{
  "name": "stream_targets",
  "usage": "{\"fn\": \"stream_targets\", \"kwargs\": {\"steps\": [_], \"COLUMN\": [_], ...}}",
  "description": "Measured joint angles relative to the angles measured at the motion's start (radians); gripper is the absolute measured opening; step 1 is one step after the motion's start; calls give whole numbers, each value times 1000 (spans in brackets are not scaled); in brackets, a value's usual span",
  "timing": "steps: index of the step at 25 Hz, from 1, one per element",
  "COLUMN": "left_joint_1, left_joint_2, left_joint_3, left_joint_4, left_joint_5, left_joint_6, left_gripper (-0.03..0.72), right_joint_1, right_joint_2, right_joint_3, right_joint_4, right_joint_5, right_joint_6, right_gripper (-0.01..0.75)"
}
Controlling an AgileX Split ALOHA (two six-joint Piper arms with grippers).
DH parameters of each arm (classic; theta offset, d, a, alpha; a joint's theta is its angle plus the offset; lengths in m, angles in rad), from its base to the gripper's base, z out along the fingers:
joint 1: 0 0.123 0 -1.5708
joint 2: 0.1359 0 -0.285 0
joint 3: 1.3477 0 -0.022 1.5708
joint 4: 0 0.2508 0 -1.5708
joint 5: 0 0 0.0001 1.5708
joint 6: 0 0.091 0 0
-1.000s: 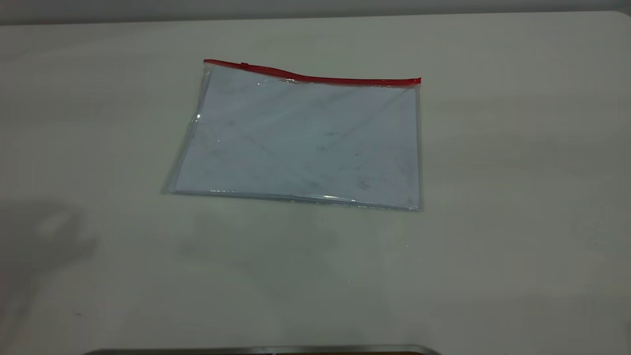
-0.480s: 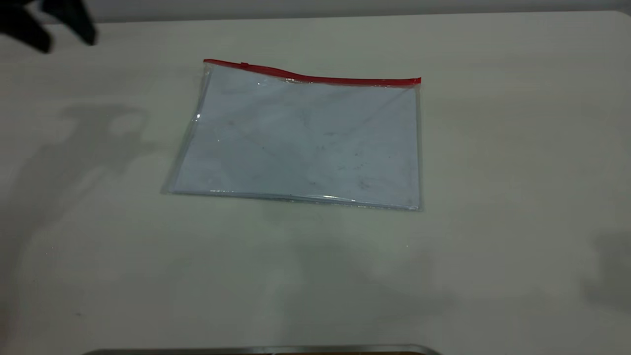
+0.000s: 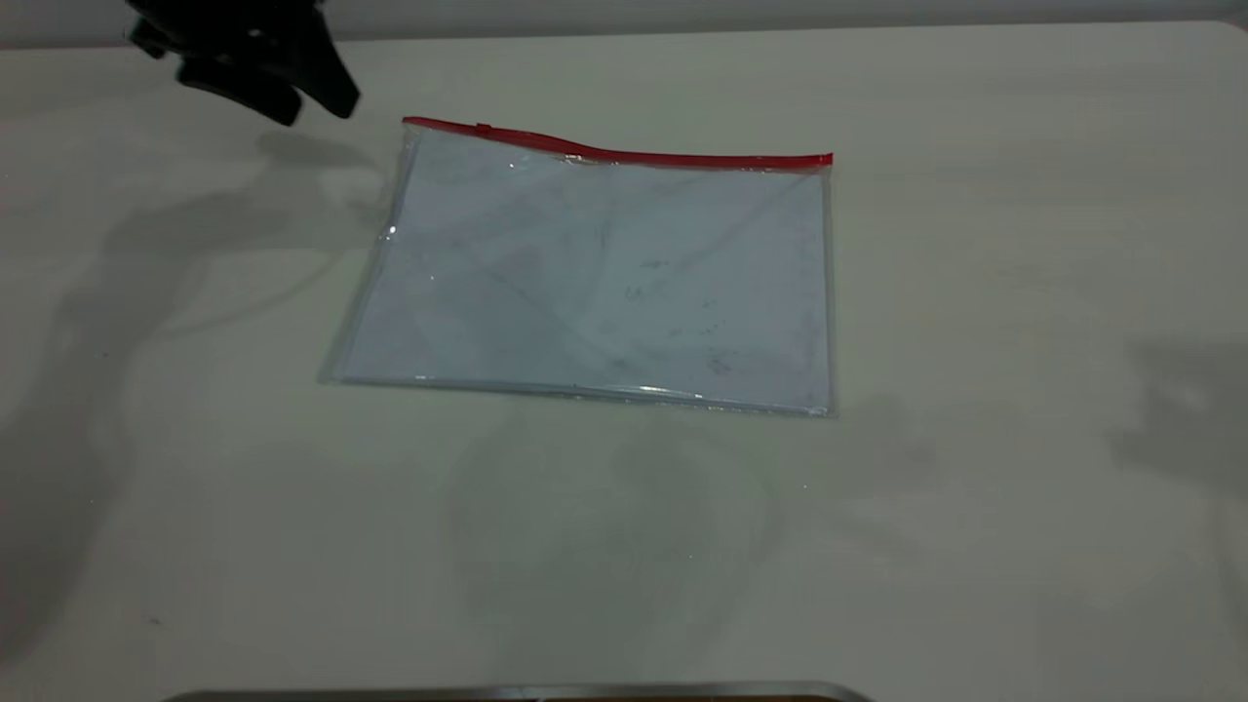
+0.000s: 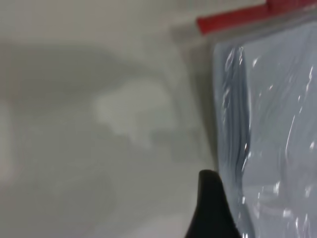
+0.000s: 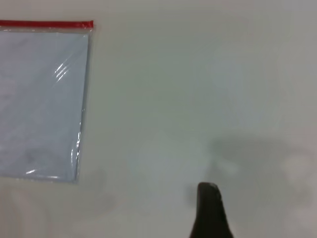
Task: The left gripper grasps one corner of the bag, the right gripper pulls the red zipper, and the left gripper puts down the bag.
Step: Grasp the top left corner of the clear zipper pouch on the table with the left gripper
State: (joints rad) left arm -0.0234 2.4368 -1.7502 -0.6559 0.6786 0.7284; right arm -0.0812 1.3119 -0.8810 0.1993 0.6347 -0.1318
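The bag (image 3: 595, 283), a flat clear bluish pouch, lies on the table with its red zipper (image 3: 624, 154) along the far edge. A small slider (image 3: 483, 129) sits near that strip's left end. My left gripper (image 3: 318, 112) hovers open just left of the bag's far-left red corner (image 3: 409, 125), apart from it. In the left wrist view one finger (image 4: 210, 208) shows beside the bag's side edge (image 4: 233, 124), below the red strip's end (image 4: 233, 20). My right gripper is outside the exterior view. Its wrist view shows one finger (image 5: 209, 213) over bare table, well off the bag (image 5: 39, 99).
The pale table (image 3: 975, 487) stretches wide on every side of the bag. A metal edge (image 3: 517, 692) runs along the near rim. The table's far edge meets a wall behind the left gripper. An arm's shadow (image 3: 1180, 409) lies at the right.
The left gripper came into view at the far left and moved right toward the bag's red corner. A shadow at the right moved inward. The bag stayed put.
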Motion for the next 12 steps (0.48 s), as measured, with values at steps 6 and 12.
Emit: {"fn": "stream_targets", "kwargs": {"steps": [6, 12], "left_joint_1": [0, 0], "left_joint_2": [101, 177], "left_joint_3": [-32, -41], "left_joint_4": [-154, -301], "left_joint_5": [-36, -77], "left_joint_6": [175, 275], "left_gripper": [590, 590], "right_joint_1": [0, 0], "right_joint_2": [110, 153], "right_joint_3": [-78, -90], "right_joint_4": [26, 53], "right_joint_5": [-6, -12], "right_joint_6": [-26, -46], "right_gripper": [579, 579]}}
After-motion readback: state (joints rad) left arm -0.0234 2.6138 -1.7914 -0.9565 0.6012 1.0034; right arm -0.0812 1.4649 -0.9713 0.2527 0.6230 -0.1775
